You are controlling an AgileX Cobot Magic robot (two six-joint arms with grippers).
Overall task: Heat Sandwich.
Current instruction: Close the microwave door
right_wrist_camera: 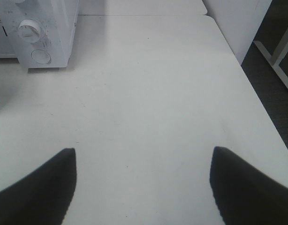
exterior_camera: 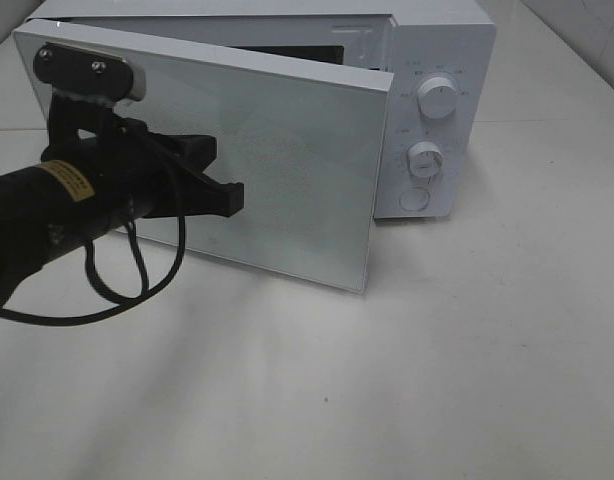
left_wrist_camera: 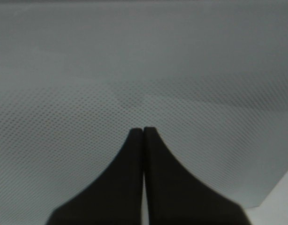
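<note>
We are closing the microwave door [exterior_camera: 287, 170]: the left jaws, fully closed and empty, are pressing its face. The right jaws are hanging wide open, empty. The sandwich is hidden, presumably inside. Next move: latching the door fully.

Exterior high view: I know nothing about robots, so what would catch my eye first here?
The white microwave at the back of the table, its big door swung partly open across the middle. On the left, a black arm ends in the left gripper, closed and pointing at that door's face. An upper knob and a lower knob sit on the microwave's right panel.
</note>
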